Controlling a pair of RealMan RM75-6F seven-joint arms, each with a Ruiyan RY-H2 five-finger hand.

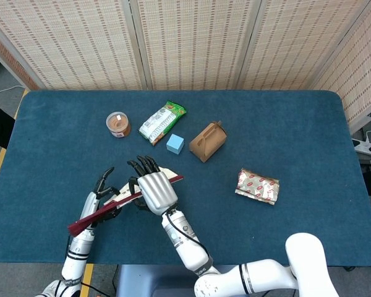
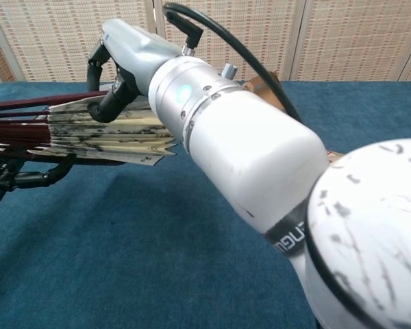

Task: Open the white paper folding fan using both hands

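Note:
The white paper folding fan (image 1: 125, 191) with dark red ribs is held above the blue table, left of centre, partly spread. My right hand (image 1: 156, 192) grips its paper end from above, fingers over the top guard. My left hand (image 1: 102, 198) holds the red rib bundle nearer the pivot, and the red handle end sticks out toward the lower left. In the chest view the fan (image 2: 109, 134) shows several pleats fanned apart, with the right hand (image 2: 120, 67) on top and a finger of the left hand (image 2: 29, 179) underneath.
A small brown cup (image 1: 118, 124), a green snack bag (image 1: 162, 122), a blue cube (image 1: 175, 143) and a brown paper box (image 1: 208, 141) lie beyond the fan. A foil packet (image 1: 257, 186) sits at the right. The table's front edge is close below the hands.

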